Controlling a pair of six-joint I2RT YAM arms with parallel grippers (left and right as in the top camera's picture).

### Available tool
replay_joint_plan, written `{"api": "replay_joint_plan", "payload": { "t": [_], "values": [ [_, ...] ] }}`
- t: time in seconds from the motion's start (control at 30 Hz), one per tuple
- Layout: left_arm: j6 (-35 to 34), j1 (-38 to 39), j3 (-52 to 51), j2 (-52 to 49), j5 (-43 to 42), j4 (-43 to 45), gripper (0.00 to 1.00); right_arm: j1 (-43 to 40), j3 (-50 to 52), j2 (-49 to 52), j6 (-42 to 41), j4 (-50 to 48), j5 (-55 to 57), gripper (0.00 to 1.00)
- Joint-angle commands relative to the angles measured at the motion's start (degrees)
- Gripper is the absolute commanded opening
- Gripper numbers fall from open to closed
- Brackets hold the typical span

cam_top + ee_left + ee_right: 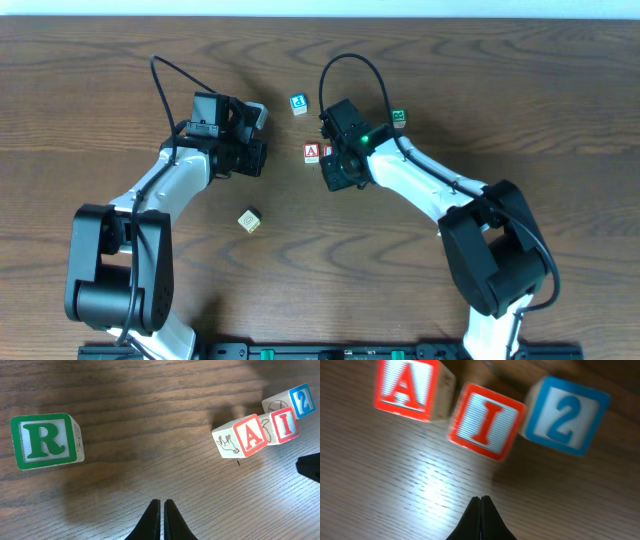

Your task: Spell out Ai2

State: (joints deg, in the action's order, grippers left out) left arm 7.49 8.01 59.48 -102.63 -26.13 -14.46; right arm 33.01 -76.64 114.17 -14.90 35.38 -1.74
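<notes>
Your wooden table [100,60] holds at least seven cubes and two grippers.

- Task cubes, three: one red "A" cube [407,387], one red "I" cube [485,421], one blue "2" cube [567,415]. You will find them side by side in one slightly crooked row near mid-table. In the right wrist view they read A, I, 2, with neighbours touching or nearly so and the "I" turned a little askew. From overhead, the right arm [420,175] covers most of the row.
- Other cubes, at least four: two green cubes, one of them "R", one blue "d" cube [298,104], and one pale cube [249,220] whose face you cannot read, lying well apart from the rest.
- Grippers, two: your left gripper [161,502] has its fingers pressed together with nothing between them. Your right gripper [481,499] is likewise closed and empty, its tips near the "I" cube but not touching it.
</notes>
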Motion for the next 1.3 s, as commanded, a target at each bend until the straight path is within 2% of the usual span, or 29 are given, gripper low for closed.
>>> {"api": "replay_joint_plan", "payload": {
  "t": [0.0, 1.27],
  "values": [
    [0.0, -0.1, -0.3, -0.9, -0.7, 0.2, 0.06, 1.6, 0.1, 0.3, -0.9, -1.0, -0.4, 0.02],
    [0.0, -0.1, -0.3, -0.9, -0.7, 0.2, 0.06, 2.2, 0.1, 3.7, -1.8, -9.9, 6.3, 0.02]
  ]
}}
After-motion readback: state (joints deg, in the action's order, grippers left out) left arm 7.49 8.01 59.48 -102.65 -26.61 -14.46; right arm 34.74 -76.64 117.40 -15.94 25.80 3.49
